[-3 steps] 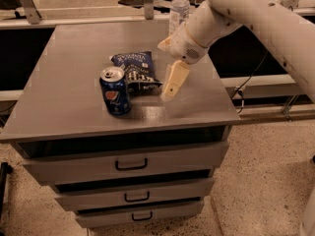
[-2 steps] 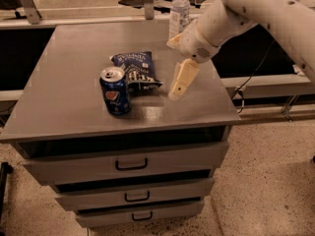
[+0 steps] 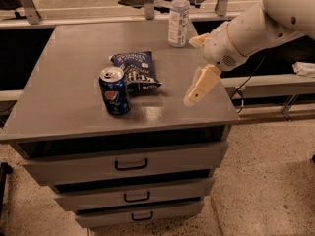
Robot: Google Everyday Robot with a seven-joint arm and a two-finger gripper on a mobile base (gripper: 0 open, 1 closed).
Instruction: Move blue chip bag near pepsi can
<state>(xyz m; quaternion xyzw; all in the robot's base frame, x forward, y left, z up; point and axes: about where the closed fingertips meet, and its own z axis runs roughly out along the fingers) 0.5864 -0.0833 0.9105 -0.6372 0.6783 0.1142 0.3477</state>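
The blue chip bag (image 3: 136, 70) lies flat on the grey cabinet top (image 3: 64, 87), crinkled, with white lettering. The pepsi can (image 3: 114, 91) stands upright just in front of and to the left of the bag, touching or almost touching it. My gripper (image 3: 192, 72) hangs over the right part of the top, well to the right of the bag. Its beige fingers (image 3: 200, 85) are spread apart and hold nothing.
A clear plastic water bottle (image 3: 178, 16) stands at the back of the top, behind the gripper. The cabinet has three drawers (image 3: 130, 163) below. The right edge of the top is just under the gripper. Table legs and a bar stand behind.
My arm and gripper have drawn back to the right, away from the bag. The bag and can have not moved.
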